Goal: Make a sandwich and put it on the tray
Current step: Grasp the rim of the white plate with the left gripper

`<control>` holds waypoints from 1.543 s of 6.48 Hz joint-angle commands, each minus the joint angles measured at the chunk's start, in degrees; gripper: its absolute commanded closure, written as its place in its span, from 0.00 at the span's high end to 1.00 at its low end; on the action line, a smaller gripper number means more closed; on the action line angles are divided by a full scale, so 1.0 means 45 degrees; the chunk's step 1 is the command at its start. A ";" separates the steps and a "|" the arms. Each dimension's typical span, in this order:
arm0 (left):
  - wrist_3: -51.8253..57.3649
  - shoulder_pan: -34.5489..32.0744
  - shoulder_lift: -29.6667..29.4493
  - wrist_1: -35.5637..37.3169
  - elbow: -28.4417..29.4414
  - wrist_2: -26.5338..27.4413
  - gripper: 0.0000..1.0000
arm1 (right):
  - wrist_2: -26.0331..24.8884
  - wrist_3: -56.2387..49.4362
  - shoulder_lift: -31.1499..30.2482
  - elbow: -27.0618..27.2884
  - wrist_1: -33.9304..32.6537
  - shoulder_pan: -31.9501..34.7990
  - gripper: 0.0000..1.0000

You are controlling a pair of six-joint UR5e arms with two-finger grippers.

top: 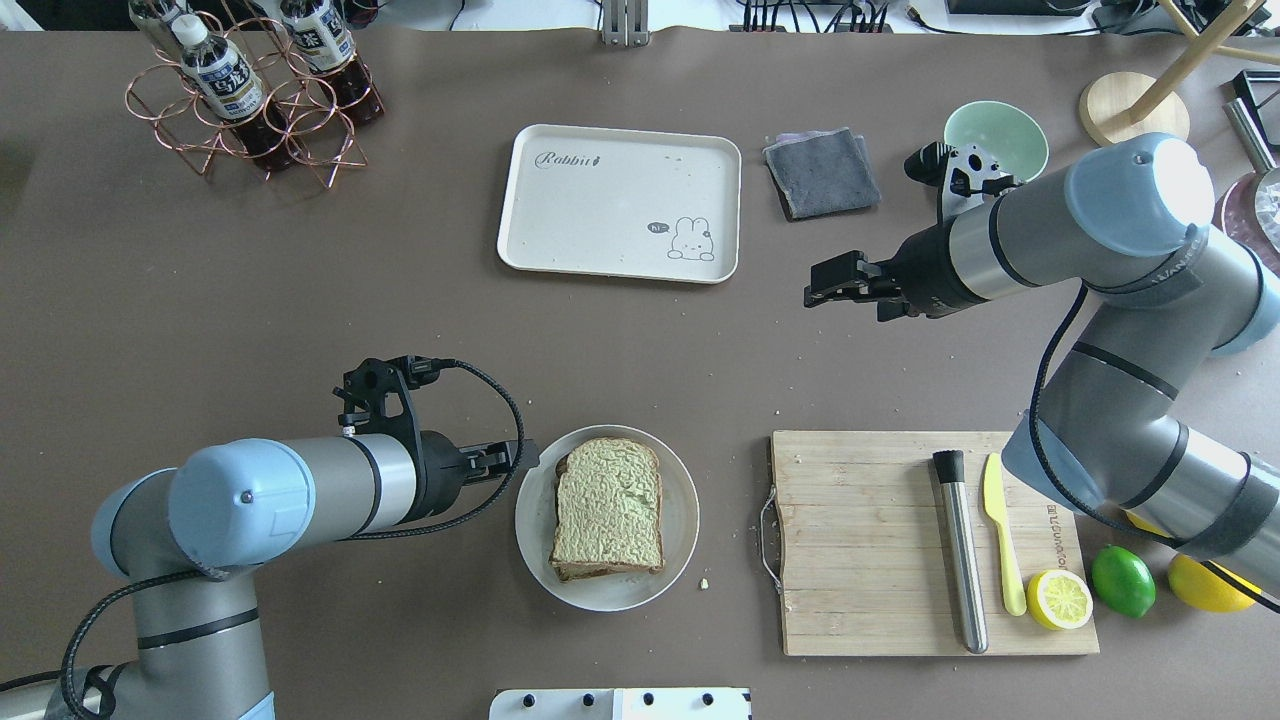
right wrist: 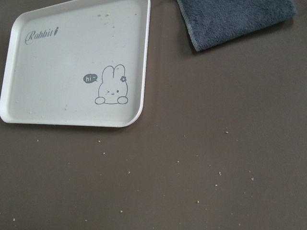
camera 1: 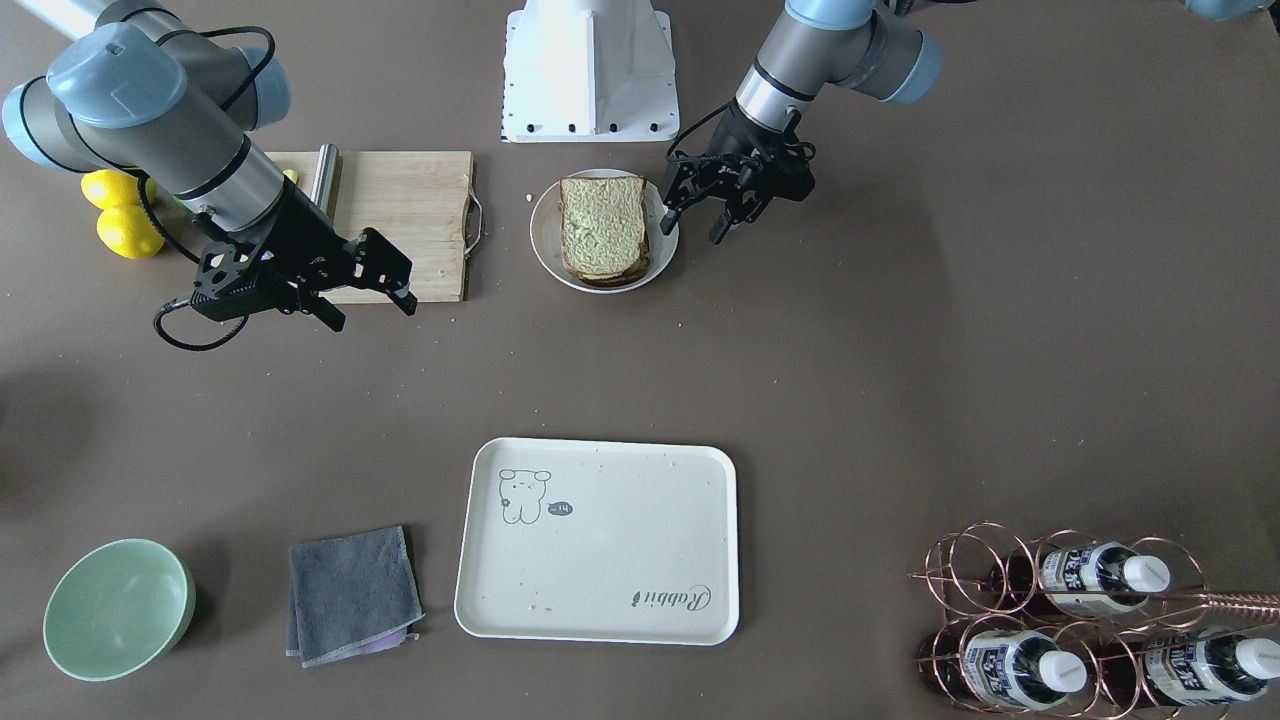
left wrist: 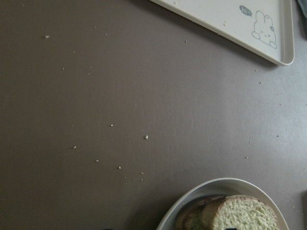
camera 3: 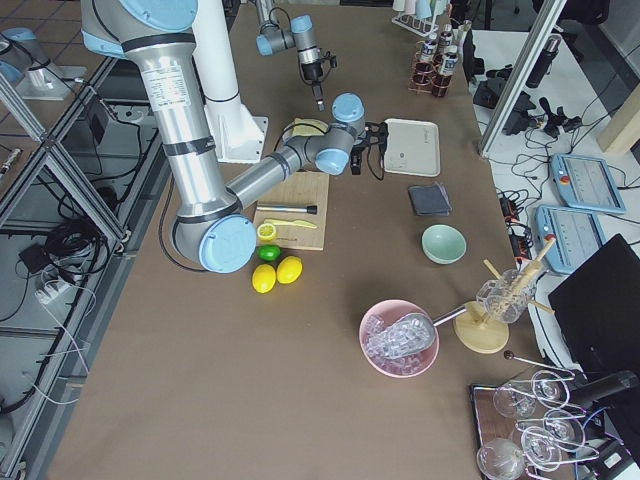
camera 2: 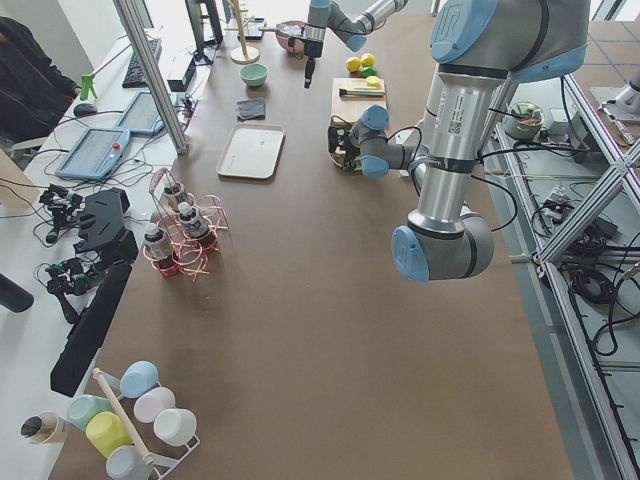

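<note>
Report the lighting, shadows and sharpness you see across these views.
Right wrist-mounted view: even light, no glare; the cream-white rectangular plastic tray is sharp, its print legible. Left wrist-mounted view: the sandwich of greenish-tan bread slices is cropped and slightly soft at the bottom edge. Exterior front-facing view: the mint-green round bowl casts a soft shadow.

The tray (right wrist: 62,57) carries the script word "Rabbit" in one corner. Beside its rabbit drawing (right wrist: 111,88), a dark speech bubble (right wrist: 90,78) reads "hi~". The bottles (camera 1: 1085,578) in the wire rack (camera 1: 962,560) wear printed labels, too small to read. Lettering burnt into the cutting board (top: 860,540) cannot be made out.
</note>
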 commanded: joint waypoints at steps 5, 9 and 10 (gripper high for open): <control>0.0017 0.1428 -0.0220 0.0089 0.0659 0.1295 0.38 | -0.0017 0.0122 -0.0259 -0.0421 0.1391 0.0009 1.00; 0.0036 0.1059 -0.0181 0.0128 0.0776 0.1217 0.00 | -0.0017 0.0181 -0.0182 -0.0421 0.1391 -0.0011 1.00; 0.0094 0.0766 -0.0200 0.0225 0.0679 0.1100 0.00 | -0.0017 0.0181 -0.0181 -0.0440 0.1391 0.0008 1.00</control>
